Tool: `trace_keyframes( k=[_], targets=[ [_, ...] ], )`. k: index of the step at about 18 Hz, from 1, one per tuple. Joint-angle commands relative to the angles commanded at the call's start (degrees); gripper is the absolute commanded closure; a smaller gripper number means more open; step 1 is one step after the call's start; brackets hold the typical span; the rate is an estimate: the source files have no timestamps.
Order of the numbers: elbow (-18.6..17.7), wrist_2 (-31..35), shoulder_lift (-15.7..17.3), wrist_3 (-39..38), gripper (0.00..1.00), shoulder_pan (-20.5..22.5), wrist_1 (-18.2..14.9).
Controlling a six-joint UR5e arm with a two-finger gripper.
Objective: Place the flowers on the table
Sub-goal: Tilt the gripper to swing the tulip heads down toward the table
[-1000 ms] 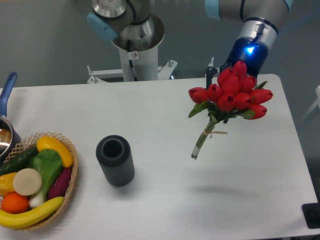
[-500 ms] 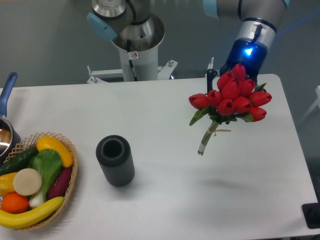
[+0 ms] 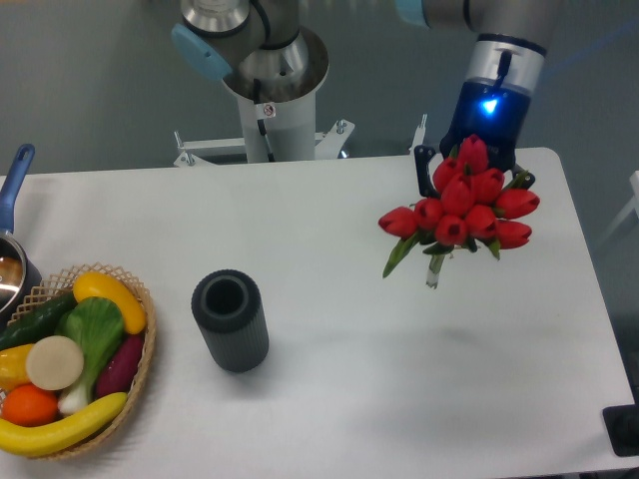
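Note:
The flowers (image 3: pixel 464 205), a bunch of red tulips with green leaves and stems, hang in the air over the right part of the white table (image 3: pixel 349 399). Their heads face the camera, and only a short stub of stem shows below them. My gripper (image 3: pixel 469 160) comes down from the upper right, with a blue light on its wrist. The blooms cover most of its fingers. It is shut on the flowers and holds them clear of the tabletop.
A dark ribbed cylinder vase (image 3: pixel 231 320) stands upright left of centre. A wicker basket (image 3: pixel 140 369) of vegetables and fruit sits at the left edge, with a blue-handled pot (image 3: pixel 12 249) behind it. The robot base (image 3: pixel 270 90) rises at the back.
The bunch has tipped more upright and its stem end has swung right and back. The long slanting stem seen earlier is now mostly hidden under the blooms.

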Motion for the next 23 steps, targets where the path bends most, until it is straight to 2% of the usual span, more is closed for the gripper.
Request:
trace_keyframes(
  k=[3, 7, 9, 12, 18, 23],
  targets=[
    [0.00, 8.35, -0.53, 0.00, 0.59, -3.25, -0.35],
    [0.00, 17.84, -3.07, 0.00, 0.59, -7.73, -0.79],
    [0.26, 25.92, -5.09, 0.09, 0.59, -10.98, -1.49],
    [0.61, 33.84, -7.29, 0.17, 0.59, -13.81, -1.50],
    [0.97, 43.78, -13.09, 0.35, 0.59, -17.23, -1.94],
    [1.05, 45.46, -17.13, 0.35, 0.59, -18.47, -1.85]
  ],
)
